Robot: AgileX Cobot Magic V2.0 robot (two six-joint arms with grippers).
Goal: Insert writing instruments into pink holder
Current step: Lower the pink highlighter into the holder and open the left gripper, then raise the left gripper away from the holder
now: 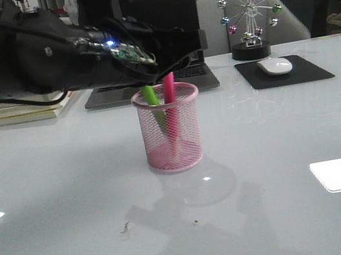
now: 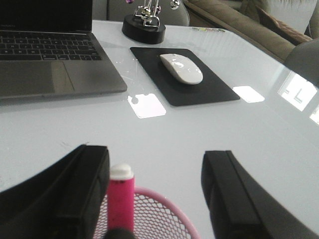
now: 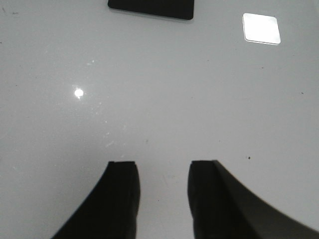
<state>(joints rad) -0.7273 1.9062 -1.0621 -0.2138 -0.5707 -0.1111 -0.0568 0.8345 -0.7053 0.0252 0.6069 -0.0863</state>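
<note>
Front view: white table (image 1: 53, 206); left arm (image 1: 27, 53) reaching over its middle; pink holder (image 1: 170, 129) upright there, green marker (image 1: 151, 98) and pink marker (image 1: 168, 88) standing inside. Left gripper (image 2: 154, 194) released, spread wide above the holder's rim, pink marker beside one finger. Right gripper (image 3: 162, 199) released, empty, over bare table.

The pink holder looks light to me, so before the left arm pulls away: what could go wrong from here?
1. The left gripper is open, but one finger sits right beside the pink marker; retreating sideways could drag it and tip the pink holder.
2. Both the pink and green marker lean against the rim, so a bump could topple the cup.
</note>
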